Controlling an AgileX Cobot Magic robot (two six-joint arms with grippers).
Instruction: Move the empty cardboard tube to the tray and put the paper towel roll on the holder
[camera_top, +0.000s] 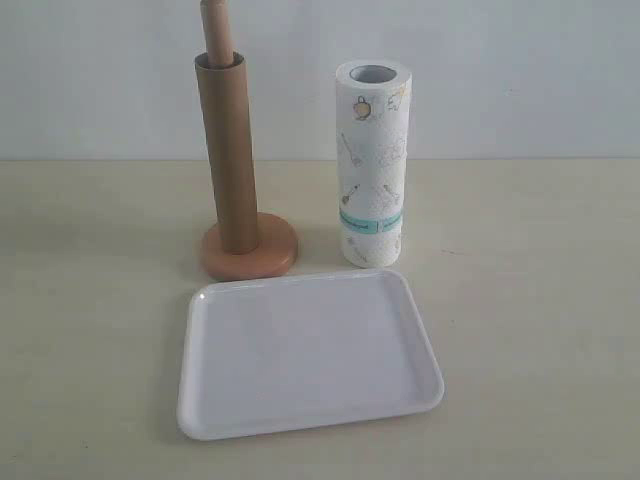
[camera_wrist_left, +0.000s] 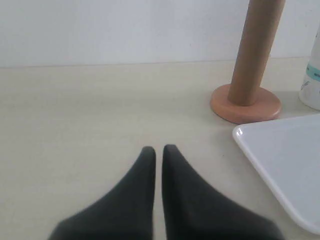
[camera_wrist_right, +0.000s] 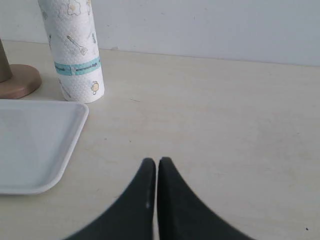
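The brown cardboard tube (camera_top: 228, 150) stands upright over the holder's dowel (camera_top: 217, 30), whose tip pokes out above it; the round orange-tan base (camera_top: 268, 255) sits beneath. To its right stands the printed paper towel roll (camera_top: 373, 165), upright on the table. The white tray (camera_top: 305, 352) lies empty in front of both. Neither gripper shows in the exterior view. My left gripper (camera_wrist_left: 158, 150) is shut and empty, low over the table, left of the tube (camera_wrist_left: 255, 50) and tray (camera_wrist_left: 290, 165). My right gripper (camera_wrist_right: 157, 161) is shut and empty, right of the tray (camera_wrist_right: 35, 145) and roll (camera_wrist_right: 75, 50).
A pale wall rises behind the beige table (camera_top: 530, 300). The holder base (camera_wrist_left: 245, 105) and the roll stand close together just behind the tray's far rim.
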